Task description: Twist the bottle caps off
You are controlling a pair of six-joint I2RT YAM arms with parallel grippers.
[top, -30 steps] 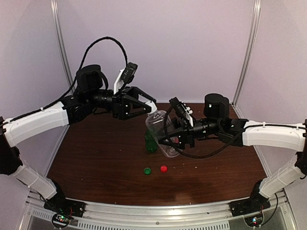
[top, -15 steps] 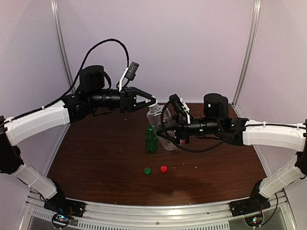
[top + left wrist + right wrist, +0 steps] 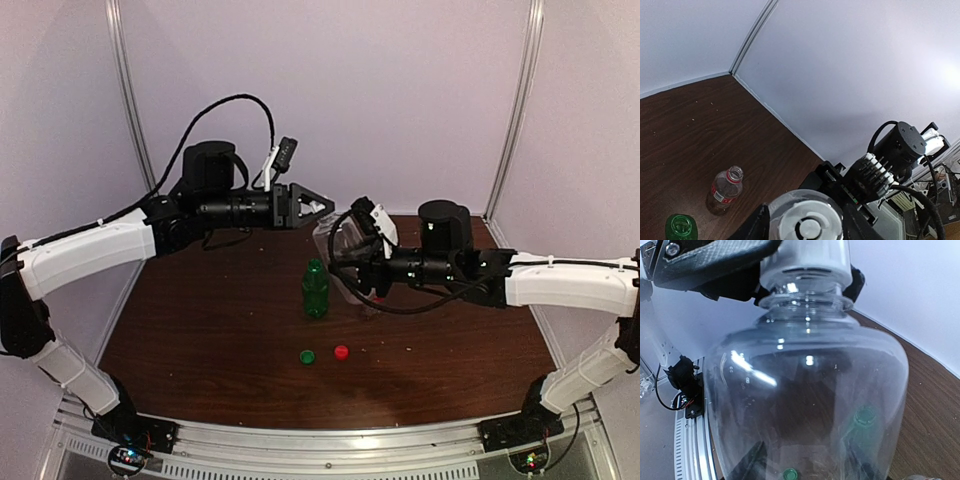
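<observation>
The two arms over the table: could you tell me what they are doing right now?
The right gripper holds the wide clear bottle off the table, neck toward the left gripper, whose fingers flank its white cap; a firm grip is unclear. The green bottle and red-label bottle stand uncapped; the green cap and red cap lie loose in front.

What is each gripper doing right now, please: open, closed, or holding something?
Left gripper: fingers either side of the white cap; whether it is clamped cannot be told.
Right gripper: closed on the wide clear bottle.
</observation>
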